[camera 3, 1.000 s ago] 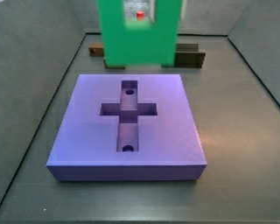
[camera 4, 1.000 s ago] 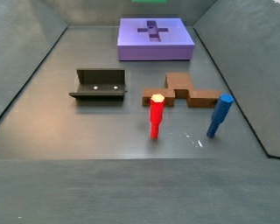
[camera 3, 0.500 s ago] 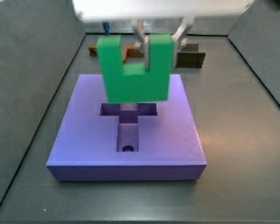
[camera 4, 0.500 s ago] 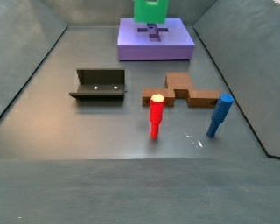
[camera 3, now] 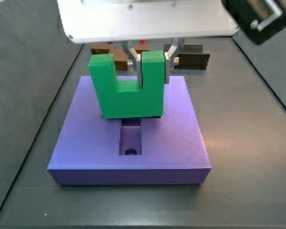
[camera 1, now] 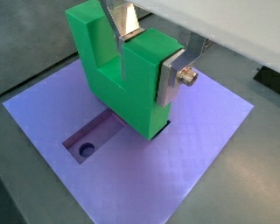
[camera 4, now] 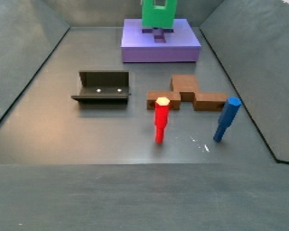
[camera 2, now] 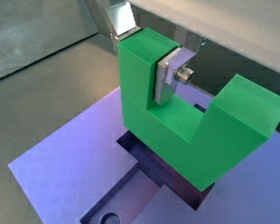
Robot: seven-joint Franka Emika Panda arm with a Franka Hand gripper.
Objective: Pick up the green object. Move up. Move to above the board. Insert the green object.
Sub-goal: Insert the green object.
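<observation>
In a wrist view my gripper (camera 1: 149,44) is clamped on one prong of the green object (camera 1: 122,74), silver finger (camera 1: 173,77) pressed flat vs the prong's outer face, other finger in the notch; piece hangs prongs-up w/ its base right at the board (camera 1: 189,144) beneath me, at the cross recess, one round hole (camera 1: 85,150) showing past the base. In a wrist view, other angle, same grip: finger (camera 2: 168,76) on the prong, green object (camera 2: 184,114) w/ base low over the recess (camera 2: 149,171) in the board (camera 2: 60,166). In a side view my gripper (camera 3: 146,55) sits straight above the board (camera 3: 86,143), green object (camera 3: 126,88) covering most of the cross, only one recess arm + a hole (camera 3: 130,150) uncovered; can't tell if base touches bottom. In a side view my gripper (camera 4: 161,3) is mostly cut off at frame edge, green object (camera 4: 159,15) upright on/over the board (camera 4: 135,50); well apart from me stand the fixture (camera 4: 101,87), brown T-shaped piece (camera 4: 191,94), red peg (camera 4: 162,120), blue peg (camera 4: 227,119).
</observation>
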